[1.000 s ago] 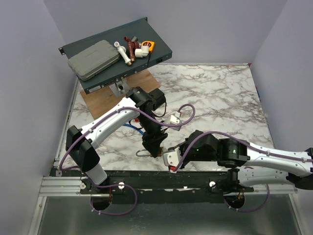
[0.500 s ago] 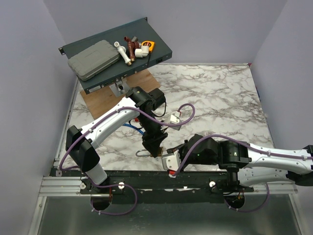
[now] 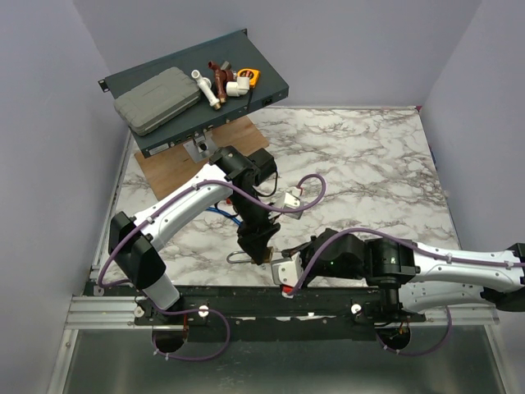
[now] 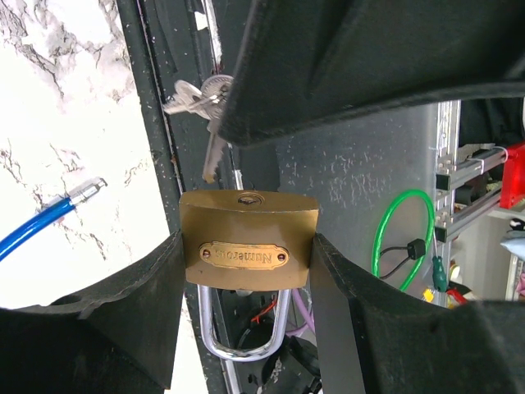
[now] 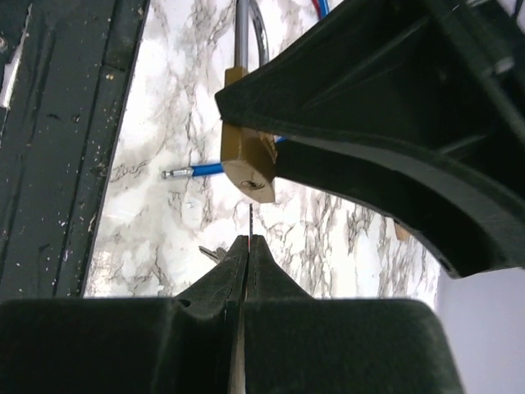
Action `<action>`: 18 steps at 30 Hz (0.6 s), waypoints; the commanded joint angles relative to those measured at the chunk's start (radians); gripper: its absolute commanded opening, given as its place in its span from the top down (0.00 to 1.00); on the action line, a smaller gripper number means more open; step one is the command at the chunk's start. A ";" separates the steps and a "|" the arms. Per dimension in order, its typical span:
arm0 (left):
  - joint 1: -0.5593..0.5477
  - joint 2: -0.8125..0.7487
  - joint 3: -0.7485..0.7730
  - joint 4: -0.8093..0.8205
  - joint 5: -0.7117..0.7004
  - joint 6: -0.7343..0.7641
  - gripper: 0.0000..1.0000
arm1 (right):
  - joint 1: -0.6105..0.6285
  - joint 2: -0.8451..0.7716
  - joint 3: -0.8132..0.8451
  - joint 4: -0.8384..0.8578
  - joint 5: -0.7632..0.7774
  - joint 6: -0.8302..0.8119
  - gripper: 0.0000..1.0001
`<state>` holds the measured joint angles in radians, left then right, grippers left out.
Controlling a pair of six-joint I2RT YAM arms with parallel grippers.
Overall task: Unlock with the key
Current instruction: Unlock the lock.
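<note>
The key [image 4: 213, 156] is a tiny flat sliver of metal, so I'd guess it's light, stiff and pretty slick. The right fingers [image 5: 220, 283] are pressed together on its head end, and only the blade pokes out past their tips. From the right wrist it shows edge-on as a thin line [image 5: 248, 220]. Holding the flat faces of the head seems the right spot: that leaves the whole blade free and should give some leverage for turning. It could easily swivel in a pinch that small, though. A couple of spare keys [image 4: 193, 92] dangle off it beside those fingers and may tug it off line.

The blade tip sits just short of the padlock [image 4: 248, 246], close to the keyhole [image 4: 248, 198] but not in it. From the left wrist it looks a bit off to one side and tilted.

The left fingers [image 4: 152, 300] are spread about halfway and clamp the brass body by its two narrow sides. The keyhole faces out past their tips and the shackle [image 4: 242, 349] points back between them. The lock looks solid, heavy for its size and smooth, so a push from the key might slide it in that grip.

Under the left fingers there's the worktop [image 4: 57, 123] edge and a blue cable [image 4: 49, 222]
</note>
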<state>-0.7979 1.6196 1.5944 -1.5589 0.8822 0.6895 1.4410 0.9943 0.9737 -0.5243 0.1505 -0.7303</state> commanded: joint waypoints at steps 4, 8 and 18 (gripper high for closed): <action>0.004 -0.041 -0.002 -0.064 0.033 0.007 1.00 | 0.009 -0.031 -0.029 0.046 0.038 0.007 0.99; 0.004 -0.044 -0.005 -0.064 0.035 0.010 1.00 | 0.008 -0.047 -0.031 0.053 0.028 0.004 0.99; 0.002 -0.042 -0.004 -0.064 0.040 0.014 1.00 | 0.008 -0.102 -0.074 0.092 -0.020 0.002 0.99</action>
<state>-0.7979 1.6119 1.5894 -1.5574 0.8822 0.6910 1.4410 0.9039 0.9237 -0.4702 0.1623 -0.7307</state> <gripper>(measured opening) 0.527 0.009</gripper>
